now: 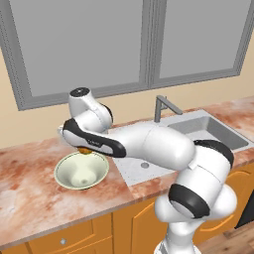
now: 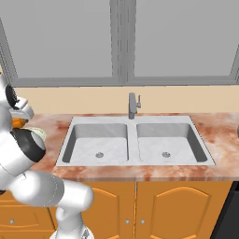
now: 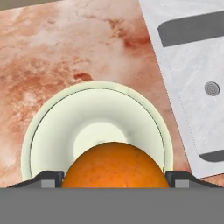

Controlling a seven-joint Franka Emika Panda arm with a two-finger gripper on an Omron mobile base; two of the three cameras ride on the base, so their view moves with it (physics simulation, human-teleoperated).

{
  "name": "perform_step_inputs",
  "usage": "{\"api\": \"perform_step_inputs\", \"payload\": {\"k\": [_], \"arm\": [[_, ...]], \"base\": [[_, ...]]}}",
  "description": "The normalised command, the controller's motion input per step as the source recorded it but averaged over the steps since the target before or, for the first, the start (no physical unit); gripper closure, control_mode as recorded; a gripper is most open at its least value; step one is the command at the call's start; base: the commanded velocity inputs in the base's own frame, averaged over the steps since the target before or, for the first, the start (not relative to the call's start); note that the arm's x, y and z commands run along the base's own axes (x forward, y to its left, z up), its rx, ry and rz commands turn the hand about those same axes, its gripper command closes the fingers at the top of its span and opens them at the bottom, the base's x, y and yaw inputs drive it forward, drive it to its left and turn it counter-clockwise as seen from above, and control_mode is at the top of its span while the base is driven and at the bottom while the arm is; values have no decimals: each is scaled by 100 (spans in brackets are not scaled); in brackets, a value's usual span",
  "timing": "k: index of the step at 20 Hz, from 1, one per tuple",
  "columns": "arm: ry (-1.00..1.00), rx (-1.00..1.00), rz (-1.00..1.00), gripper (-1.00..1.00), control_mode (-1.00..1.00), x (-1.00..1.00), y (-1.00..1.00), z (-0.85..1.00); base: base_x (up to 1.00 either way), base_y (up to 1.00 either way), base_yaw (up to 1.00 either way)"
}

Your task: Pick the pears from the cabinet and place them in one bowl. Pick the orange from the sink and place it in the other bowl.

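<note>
We hold the orange (image 3: 114, 165) pinched in the gripper (image 3: 114, 177) over the cream bowl (image 3: 43, 127), sink (image 3: 192, 65) at 2 o'clock; positioned to drop.

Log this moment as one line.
claw: shut on orange | position: above cream bowl | sink: empty

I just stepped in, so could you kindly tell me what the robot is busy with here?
The arm's claw holds the orange between its fingertips, right above the cream bowl on the counter beside the sink. The orange has not yet been set down in the bowl.
</note>
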Motion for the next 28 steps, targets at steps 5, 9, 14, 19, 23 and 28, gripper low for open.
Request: {"api": "perform_step_inputs", "payload": {"k": [5, 9, 14, 19, 23, 28], "arm": [[-7, 0, 0, 100, -100, 4, 6, -12], [0, 0, 0, 100, -100, 5, 8, -6], [0, 2, 0, 100, -100, 3, 5, -1], [-2, 1, 0, 100, -100, 0, 11, -2], [0, 0, 0, 100, -100, 0, 13, -9], [0, 0, 0, 100, -100, 0, 12, -8]], "base": [[0, 0, 0], [0, 0, 0], [0, 0, 0], [0, 0, 0], [0, 0, 0], [0, 0, 0]]}}
